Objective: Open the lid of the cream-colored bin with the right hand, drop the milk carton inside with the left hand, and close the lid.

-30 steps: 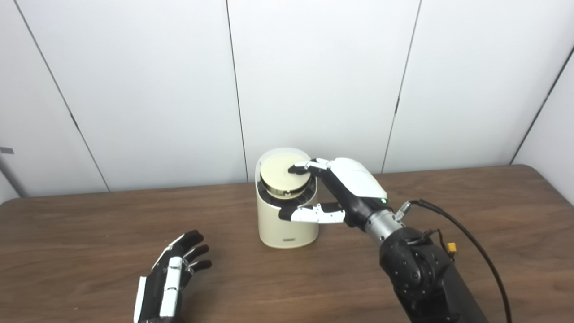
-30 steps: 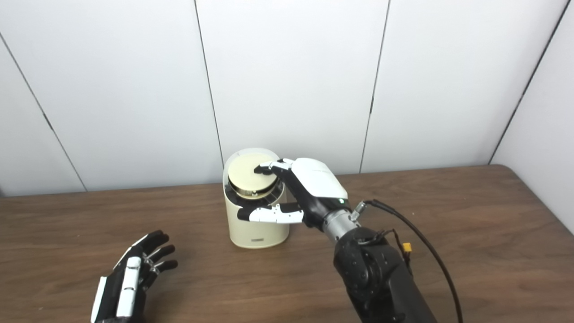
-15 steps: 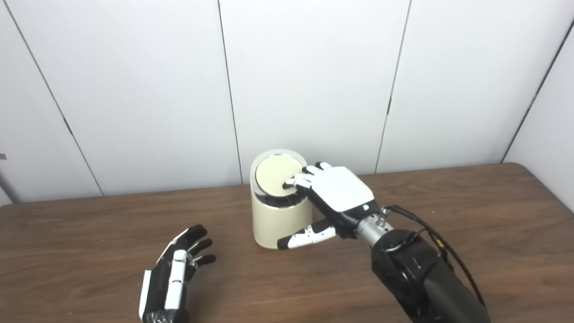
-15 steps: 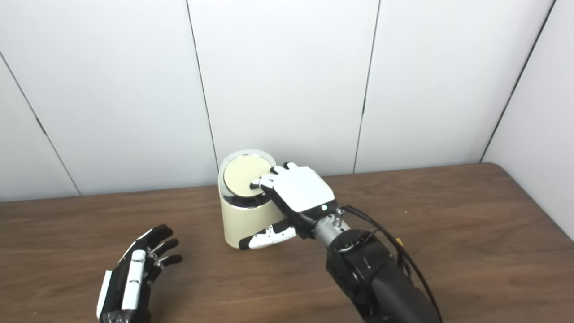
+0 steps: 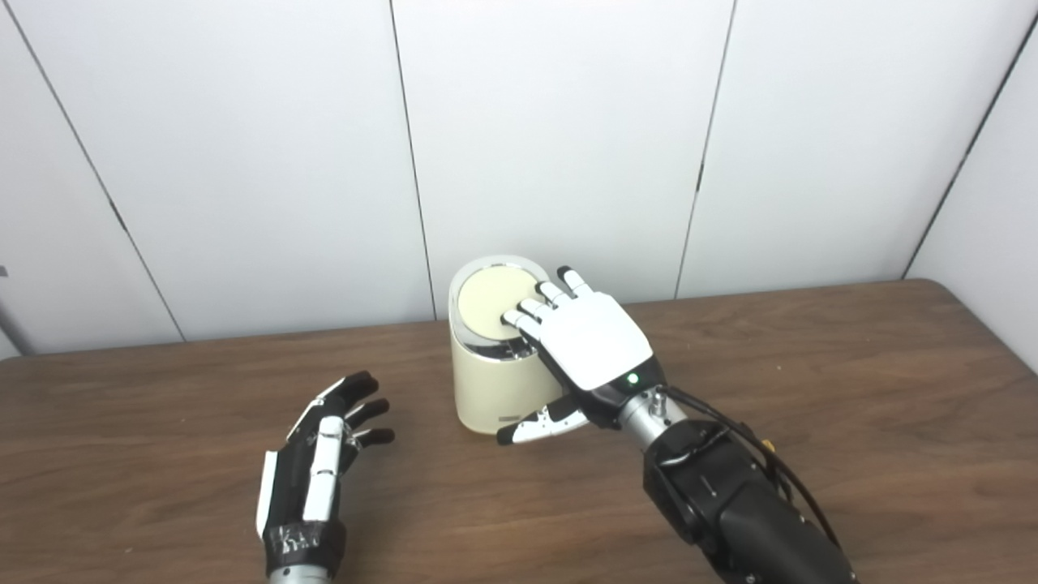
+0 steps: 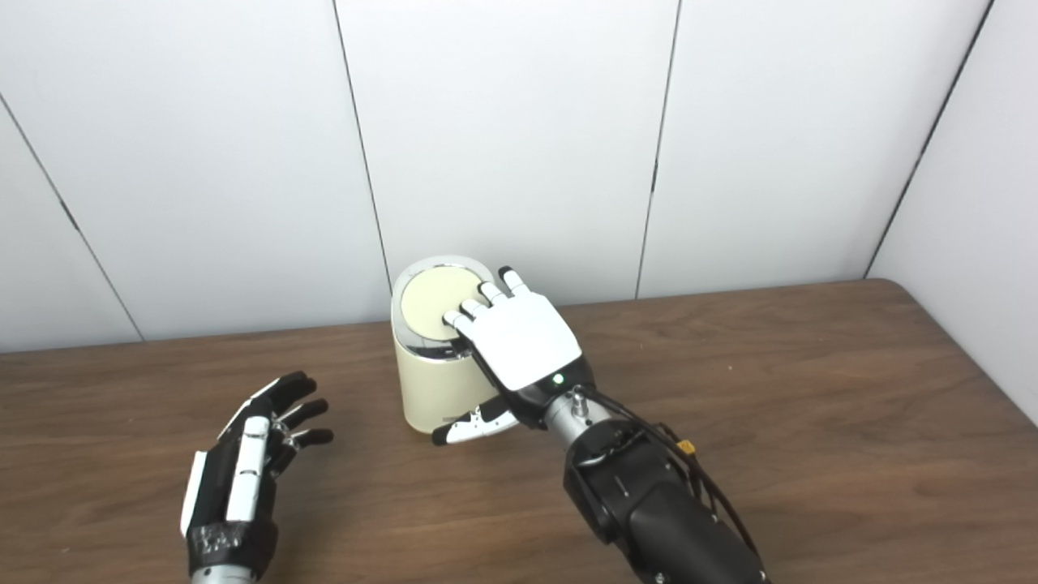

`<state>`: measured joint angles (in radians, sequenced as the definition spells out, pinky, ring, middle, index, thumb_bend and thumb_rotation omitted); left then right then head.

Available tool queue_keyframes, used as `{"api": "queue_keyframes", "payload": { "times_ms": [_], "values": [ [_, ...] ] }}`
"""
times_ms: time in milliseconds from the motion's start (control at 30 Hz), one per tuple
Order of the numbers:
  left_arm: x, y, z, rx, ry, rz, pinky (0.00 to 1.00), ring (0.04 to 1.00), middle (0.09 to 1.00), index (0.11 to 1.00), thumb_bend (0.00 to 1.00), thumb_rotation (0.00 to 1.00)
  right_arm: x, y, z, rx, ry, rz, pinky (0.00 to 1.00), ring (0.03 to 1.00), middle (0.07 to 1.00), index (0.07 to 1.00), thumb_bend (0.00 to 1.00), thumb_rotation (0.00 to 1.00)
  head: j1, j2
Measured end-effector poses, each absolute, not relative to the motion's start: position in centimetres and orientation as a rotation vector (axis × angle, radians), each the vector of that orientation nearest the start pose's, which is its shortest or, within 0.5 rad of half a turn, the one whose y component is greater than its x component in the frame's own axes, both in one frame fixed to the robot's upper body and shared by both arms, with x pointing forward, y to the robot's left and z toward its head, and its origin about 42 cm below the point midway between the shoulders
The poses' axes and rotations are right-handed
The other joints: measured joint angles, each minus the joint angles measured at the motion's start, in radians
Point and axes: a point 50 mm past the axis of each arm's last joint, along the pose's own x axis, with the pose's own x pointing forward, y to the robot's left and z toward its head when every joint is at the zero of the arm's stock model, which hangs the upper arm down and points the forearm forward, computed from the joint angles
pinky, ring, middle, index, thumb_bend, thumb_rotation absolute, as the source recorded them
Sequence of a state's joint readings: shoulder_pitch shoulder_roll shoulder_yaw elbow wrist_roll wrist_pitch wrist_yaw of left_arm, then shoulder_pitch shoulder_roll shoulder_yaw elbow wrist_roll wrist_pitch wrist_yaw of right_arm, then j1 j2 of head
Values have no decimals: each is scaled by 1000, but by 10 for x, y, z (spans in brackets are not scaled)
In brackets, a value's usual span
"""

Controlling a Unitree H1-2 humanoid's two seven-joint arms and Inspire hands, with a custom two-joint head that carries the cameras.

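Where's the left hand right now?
In the left eye view the left hand is low and left, open and empty over the table, apart from the bin to its right.

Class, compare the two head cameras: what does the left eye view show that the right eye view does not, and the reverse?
Only the left eye view shows a small dark fixture on the wall at its left edge. Only the right eye view shows more of the white side wall beyond the table's far right corner. Both share the brown wooden table, the cream-colored cylindrical bin, its round lid lying flat under the right hand, whose fingertips rest on it, and the empty left hand, open above the table. No milk carton appears in either view.
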<state>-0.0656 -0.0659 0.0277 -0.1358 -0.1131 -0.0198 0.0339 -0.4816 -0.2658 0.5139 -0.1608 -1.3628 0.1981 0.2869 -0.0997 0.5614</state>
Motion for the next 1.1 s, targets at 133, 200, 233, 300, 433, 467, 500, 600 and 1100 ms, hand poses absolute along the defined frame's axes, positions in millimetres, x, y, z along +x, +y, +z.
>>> {"api": "queue_keyframes", "payload": {
  "times_ms": [133,200,233,300,433,467,500,600,1100],
  "values": [
    [301,196,152,-179,-215,41,603,725,775,762,465,728,367,-129,244,-1661,-504,167,937,900,830,794,686,803,0,3],
    [301,196,152,-180,-215,41,599,725,776,762,464,729,365,-129,243,-1653,-503,163,936,893,823,788,679,806,3,5],
    [301,196,152,-180,-215,41,594,724,775,761,466,724,365,-130,242,-1647,-505,160,936,888,819,784,677,802,5,6],
    [301,196,152,-180,-215,41,592,724,773,759,478,716,363,-132,239,-1632,-511,149,940,883,814,779,673,792,5,6],
    [301,196,152,-179,-215,43,588,719,770,755,473,717,361,-133,237,-1609,-517,139,941,879,809,772,668,774,3,6],
    [301,196,152,-179,-215,43,586,718,769,755,467,719,361,-133,237,-1608,-517,138,934,875,807,771,668,771,3,6],
    [301,197,152,-179,-215,43,579,717,770,756,457,722,360,-133,236,-1604,-520,137,913,865,800,764,662,764,3,6],
    [301,196,152,-180,-215,43,572,715,770,756,448,723,359,-136,235,-1579,-520,132,899,857,797,764,652,752,5,3],
    [297,178,151,-213,-208,62,531,668,732,739,405,711,342,-160,311,-1061,-758,-177,993,997,997,996,446,819,21,3]
  ]
}}
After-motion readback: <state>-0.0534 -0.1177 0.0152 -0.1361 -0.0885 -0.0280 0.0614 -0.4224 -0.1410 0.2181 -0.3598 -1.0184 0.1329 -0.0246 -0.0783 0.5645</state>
